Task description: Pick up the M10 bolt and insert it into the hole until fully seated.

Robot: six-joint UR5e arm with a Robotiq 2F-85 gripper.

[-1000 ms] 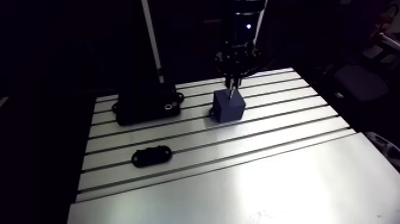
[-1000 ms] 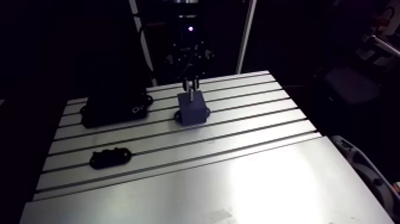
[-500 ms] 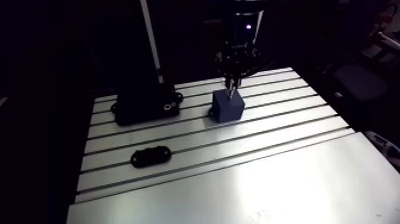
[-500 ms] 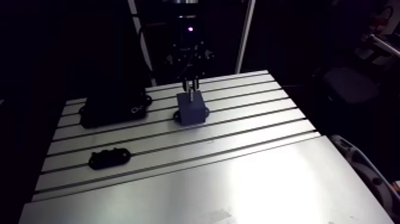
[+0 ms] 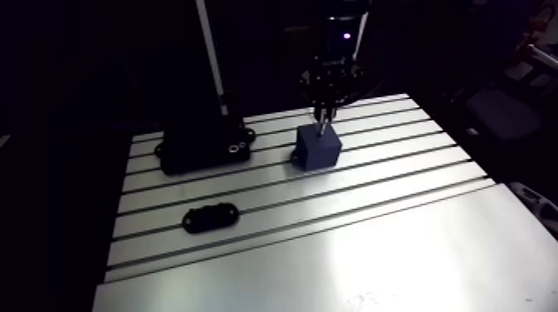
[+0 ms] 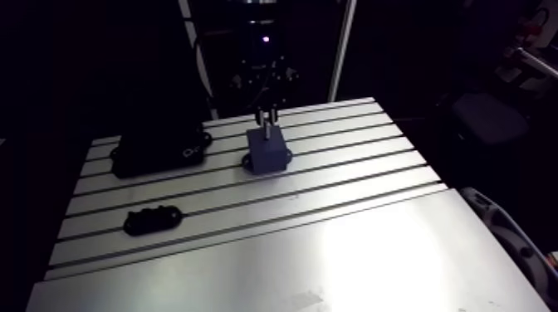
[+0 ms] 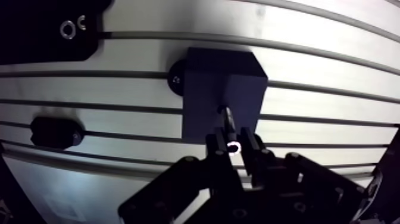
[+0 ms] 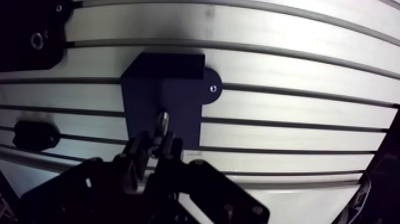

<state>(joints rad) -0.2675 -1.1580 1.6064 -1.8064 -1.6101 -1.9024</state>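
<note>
A dark blue block (image 5: 318, 148) stands on the slotted table (image 5: 398, 166), bolted down by a small flange. My gripper (image 7: 234, 145) hangs directly over it, shut on the M10 bolt (image 7: 226, 121). In the wrist view the bolt's shank points down from between the fingers (image 7: 216, 146) and its tip meets the top face of the block (image 7: 220, 89). The hole itself is hidden under the bolt. In the arm view the gripper (image 6: 266, 110) sits just above the block (image 6: 267, 153), with the bolt (image 6: 266, 128) a thin bright line between them.
A large black fixture (image 5: 203, 145) with a metal ring lies at the back left of the table. A small black oval part (image 5: 211, 217) lies nearer the front left. A smooth metal plate (image 5: 374, 265) covers the front of the table.
The gripper with the bolt has stayed in place over the block. Nothing has moved.
</note>
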